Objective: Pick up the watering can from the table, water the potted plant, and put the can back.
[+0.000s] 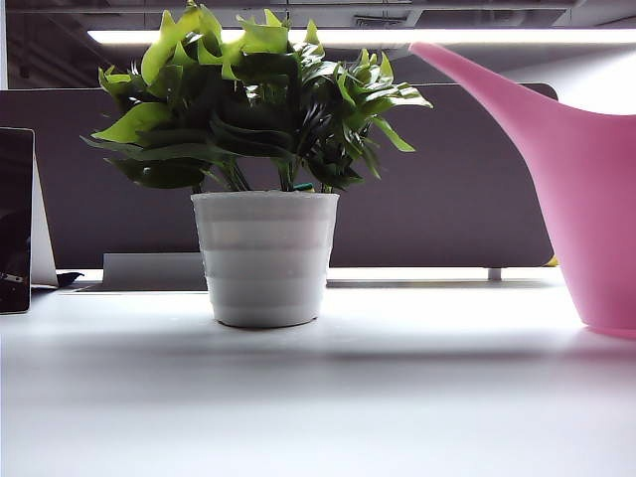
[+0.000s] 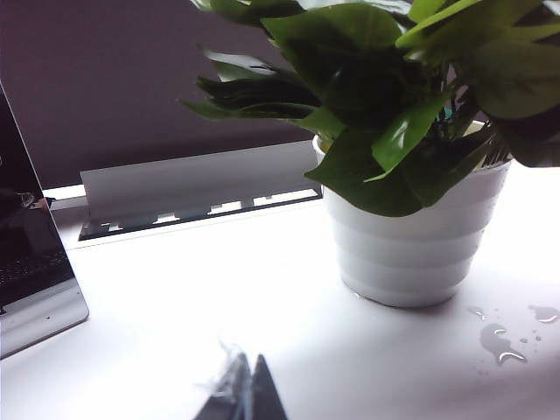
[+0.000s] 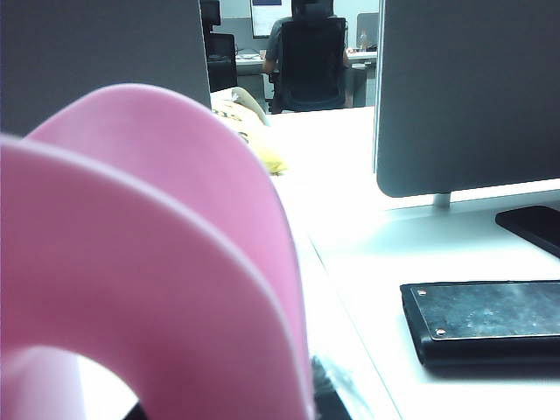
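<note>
Exterior view: the plant (image 1: 260,99), in a white ribbed pot (image 1: 264,258), stands on the tabletop (image 1: 318,397). The pink can (image 1: 586,199) rests on the tabletop at the right, apart from the pot, its spout (image 1: 467,75) rising toward the leaves. No tool appears here.

Left wrist view: the left tool (image 2: 243,394) shows only as dark tips low over the tabletop, near the pot (image 2: 411,254); its opening cannot be told. Water drops (image 2: 500,339) lie beside the pot; a dark screen (image 2: 31,262) stands at the side.

Right wrist view: the can's curved handle (image 3: 157,262) fills the foreground, hiding the right tool; its grip cannot be told. A black case (image 3: 486,319) lies nearby. No legible writing anywhere.
</note>
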